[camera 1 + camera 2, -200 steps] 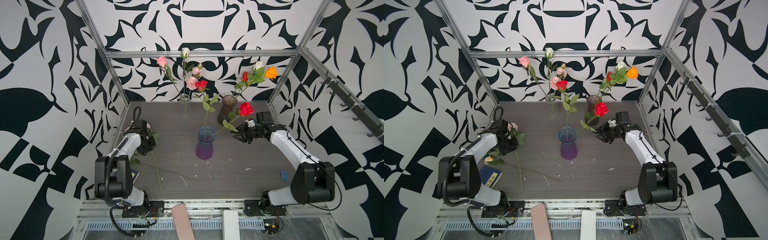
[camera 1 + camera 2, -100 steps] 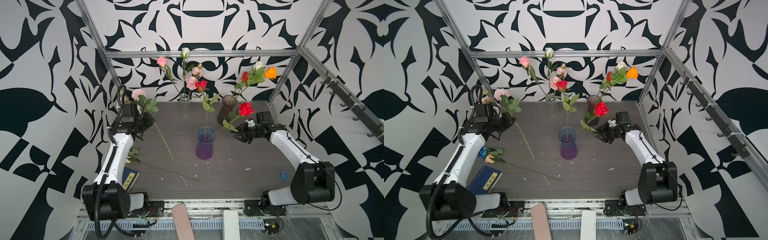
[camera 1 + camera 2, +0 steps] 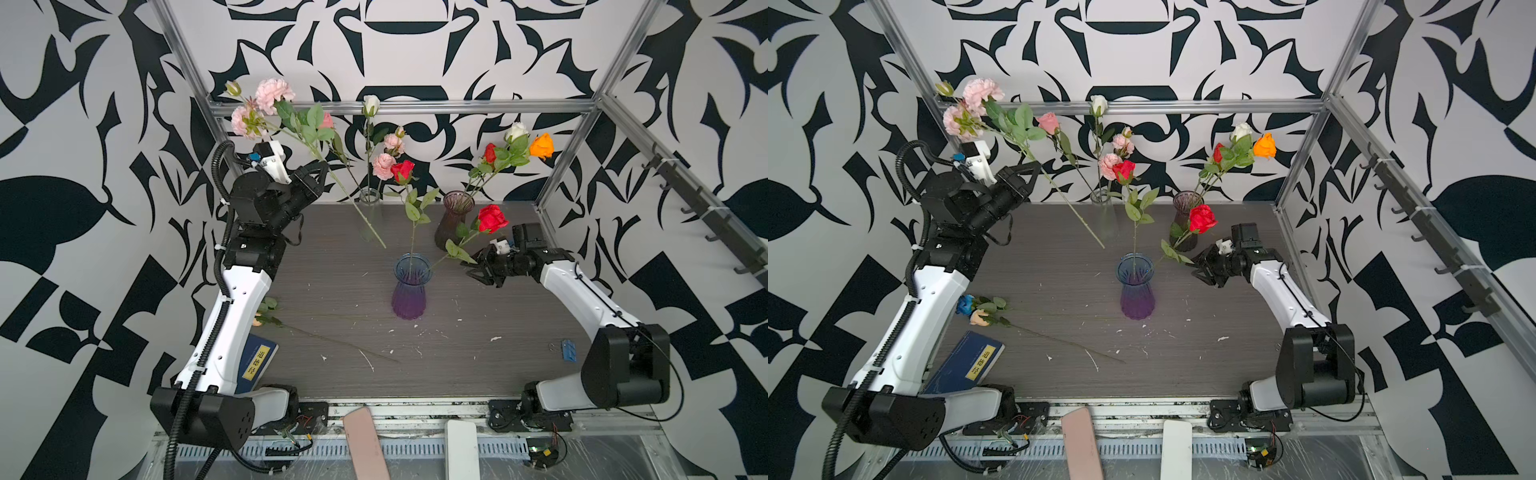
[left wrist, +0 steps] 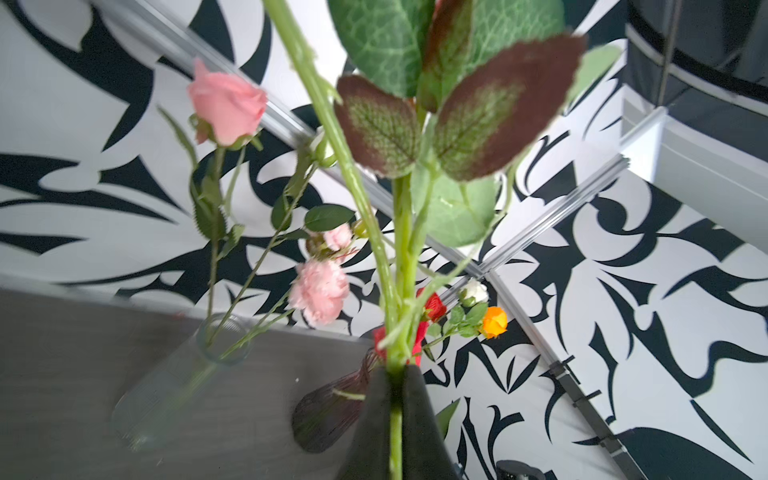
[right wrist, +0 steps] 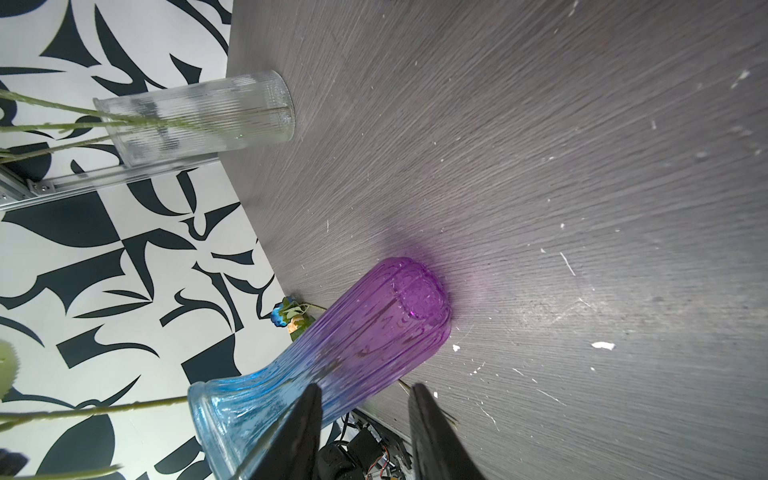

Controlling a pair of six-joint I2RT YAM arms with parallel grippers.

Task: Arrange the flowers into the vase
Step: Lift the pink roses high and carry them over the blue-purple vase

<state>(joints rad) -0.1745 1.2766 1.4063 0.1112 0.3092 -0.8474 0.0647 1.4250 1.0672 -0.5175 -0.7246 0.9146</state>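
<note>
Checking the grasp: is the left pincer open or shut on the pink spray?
Shut: the left pincer pinches the stem of the pink spray, held off the table.

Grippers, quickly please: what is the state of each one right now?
Left gripper: closed, holding the pink flower stem.
Right gripper: open, holding nothing.

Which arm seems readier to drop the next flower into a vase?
Left, probably: the left gripper is shut on the pink spray, held high; the right gripper sits open and empty beside the blue-purple vase.
</note>
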